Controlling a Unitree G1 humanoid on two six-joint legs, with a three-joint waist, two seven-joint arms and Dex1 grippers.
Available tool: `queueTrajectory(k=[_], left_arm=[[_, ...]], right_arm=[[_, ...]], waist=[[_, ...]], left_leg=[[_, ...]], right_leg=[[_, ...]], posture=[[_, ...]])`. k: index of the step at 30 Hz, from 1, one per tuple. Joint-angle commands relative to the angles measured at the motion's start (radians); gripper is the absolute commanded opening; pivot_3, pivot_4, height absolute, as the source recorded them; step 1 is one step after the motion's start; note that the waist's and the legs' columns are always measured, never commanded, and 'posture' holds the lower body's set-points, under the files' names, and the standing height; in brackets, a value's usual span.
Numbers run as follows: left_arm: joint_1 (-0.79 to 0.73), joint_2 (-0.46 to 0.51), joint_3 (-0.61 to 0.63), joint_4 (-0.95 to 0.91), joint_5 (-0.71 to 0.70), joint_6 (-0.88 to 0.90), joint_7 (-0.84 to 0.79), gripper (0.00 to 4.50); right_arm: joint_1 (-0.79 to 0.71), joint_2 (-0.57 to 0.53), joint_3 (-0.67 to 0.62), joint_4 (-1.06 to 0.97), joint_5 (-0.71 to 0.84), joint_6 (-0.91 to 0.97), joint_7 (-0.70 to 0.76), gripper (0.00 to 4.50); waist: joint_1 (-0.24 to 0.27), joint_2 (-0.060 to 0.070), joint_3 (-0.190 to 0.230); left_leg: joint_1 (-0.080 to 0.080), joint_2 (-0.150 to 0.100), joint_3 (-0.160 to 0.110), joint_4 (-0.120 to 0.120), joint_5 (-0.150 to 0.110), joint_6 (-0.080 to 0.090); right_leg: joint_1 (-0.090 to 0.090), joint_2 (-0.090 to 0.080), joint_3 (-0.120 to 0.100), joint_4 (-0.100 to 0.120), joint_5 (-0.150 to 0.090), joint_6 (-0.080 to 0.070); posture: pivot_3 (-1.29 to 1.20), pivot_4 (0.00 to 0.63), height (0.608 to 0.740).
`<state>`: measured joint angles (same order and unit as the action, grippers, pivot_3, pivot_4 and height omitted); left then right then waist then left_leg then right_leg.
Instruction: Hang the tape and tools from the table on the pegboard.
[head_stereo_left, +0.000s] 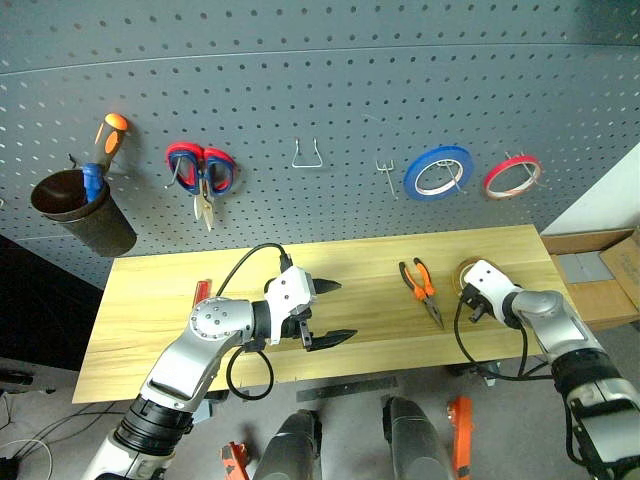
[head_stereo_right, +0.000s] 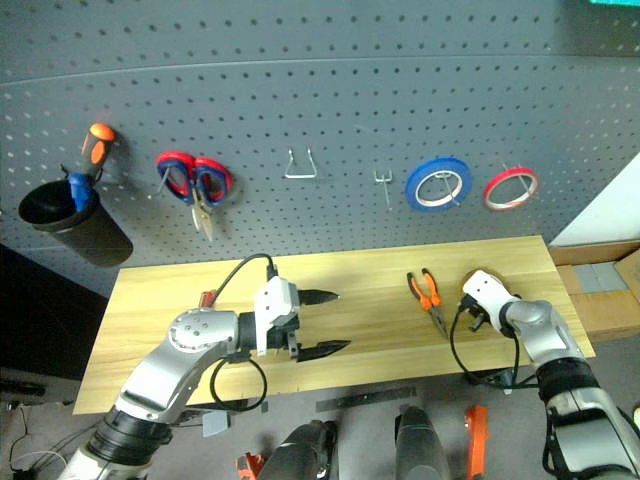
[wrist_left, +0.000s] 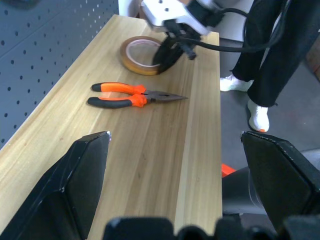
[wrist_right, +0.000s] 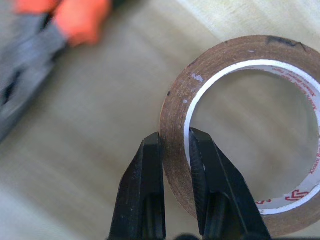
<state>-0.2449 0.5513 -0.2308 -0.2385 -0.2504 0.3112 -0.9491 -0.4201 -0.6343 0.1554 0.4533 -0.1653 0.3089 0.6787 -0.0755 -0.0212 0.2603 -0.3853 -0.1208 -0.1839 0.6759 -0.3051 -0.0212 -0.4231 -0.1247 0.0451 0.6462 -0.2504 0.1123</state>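
The table (head_stereo_left: 150, 300) is a long bench with a pale yellow wooden top, set with its far edge against a grey pegboard (head_stereo_left: 320, 90). Near the right end of the top lies the tape (wrist_right: 240, 125), a tan roll lying flat. The right gripper (wrist_right: 175, 145) has its two black fingers clamped on the wall of the roll, one finger outside the ring and one inside. Just to the left of the roll lie the pliers (head_stereo_left: 421, 288), orange and black handles toward the far edge, nose toward the near edge. Close to the left end, near the middle of the top's depth, a red-handled screwdriver (head_stereo_left: 201, 291) shows beside the left arm.

The left gripper (head_stereo_left: 328, 312) hovers over the middle of the table near the front edge, its jaws spread wide and holding nothing, pointing toward the right end.

On the pegboard, from left to right, hang a dark cup (head_stereo_left: 80, 210) with an orange-and-blue-handled screwdriver (head_stereo_left: 102, 150) in it, red-and-blue-handled scissors (head_stereo_left: 203, 175), a bare wire hook (head_stereo_left: 306, 155), a small hook (head_stereo_left: 385, 175), a blue roll (head_stereo_left: 438, 171) and a red roll (head_stereo_left: 512, 176).

Past the right end of the table stands an open cardboard box (head_stereo_left: 600, 275). In the left wrist view, a person's dark trouser legs and white shoes (wrist_left: 260, 117) stand on the grey floor by that end.
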Motion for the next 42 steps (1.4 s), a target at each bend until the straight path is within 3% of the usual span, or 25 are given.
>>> queueTrajectory(k=[1, 9, 14, 18, 24, 30, 42], left_arm=[[0.015, 0.007, 0.032, -0.007, 0.003, -0.036, 0.014, 4.50], [0.049, -0.029, 0.108, 0.017, -0.023, -0.073, 0.077, 4.50], [0.081, -0.083, 0.195, 0.021, -0.093, -0.160, 0.096, 4.50], [0.109, -0.094, 0.258, 0.004, -0.167, -0.163, 0.077, 4.50], [0.132, -0.100, 0.300, -0.022, -0.211, -0.144, 0.102, 4.50], [0.101, -0.106, 0.327, -0.013, -0.200, -0.146, 0.166, 4.50], [0.097, -0.095, 0.331, -0.036, -0.191, -0.137, 0.207, 4.50]], right_arm=[[0.082, -0.036, -0.072, -0.315, 0.035, 0.115, 0.003, 0.15], [0.269, 0.002, -0.075, -0.936, 0.019, 0.390, -0.058, 0.15], [0.343, 0.085, 0.073, -1.200, -0.112, 0.437, -0.199, 0.15], [0.362, 0.135, 0.206, -1.283, -0.241, 0.382, -0.297, 0.15], [0.265, 0.176, 0.240, -1.243, -0.307, 0.290, -0.325, 0.15], [0.099, 0.237, 0.220, -1.028, -0.250, 0.175, -0.314, 0.15], [-0.068, 0.348, 0.184, -0.673, -0.181, -0.019, -0.344, 0.15]], waist=[[-0.004, 0.002, 0.001], [-0.006, 0.004, 0.001], [-0.005, 0.004, 0.001], [-0.006, 0.004, 0.001], [-0.007, 0.004, 0.001], [-0.007, 0.003, 0.001], [-0.008, 0.003, 0.001]], left_leg=[[0.000, 0.000, 0.000, 0.000, 0.000, 0.000], [0.000, 0.005, 0.002, 0.000, -0.001, -0.001], [0.000, 0.006, 0.002, 0.000, -0.001, -0.002], [0.000, 0.007, 0.004, 0.000, -0.001, -0.002], [0.001, 0.007, 0.005, 0.000, -0.001, -0.002], [0.002, 0.009, 0.006, 0.000, -0.002, -0.003], [0.002, 0.010, 0.008, 0.000, -0.002, -0.004]], right_leg=[[0.000, 0.000, 0.000, 0.000, 0.000, 0.000], [-0.001, 0.002, -0.002, 0.000, 0.001, -0.001], [-0.001, 0.002, -0.003, 0.000, 0.001, -0.002], [-0.003, 0.002, -0.003, 0.000, 0.002, -0.002], [-0.002, 0.003, -0.003, 0.000, 0.002, -0.003], [-0.002, 0.004, -0.004, 0.000, 0.003, -0.005], [-0.004, 0.004, -0.004, 0.000, 0.004, -0.006]], posture=[[-0.15, 0.264, 0.740], [-0.16, 0.264, 0.740], [-0.17, 0.265, 0.740], [-0.19, 0.268, 0.740], [-0.18, 0.270, 0.740], [-0.16, 0.260, 0.740], [-0.12, 0.247, 0.740]])
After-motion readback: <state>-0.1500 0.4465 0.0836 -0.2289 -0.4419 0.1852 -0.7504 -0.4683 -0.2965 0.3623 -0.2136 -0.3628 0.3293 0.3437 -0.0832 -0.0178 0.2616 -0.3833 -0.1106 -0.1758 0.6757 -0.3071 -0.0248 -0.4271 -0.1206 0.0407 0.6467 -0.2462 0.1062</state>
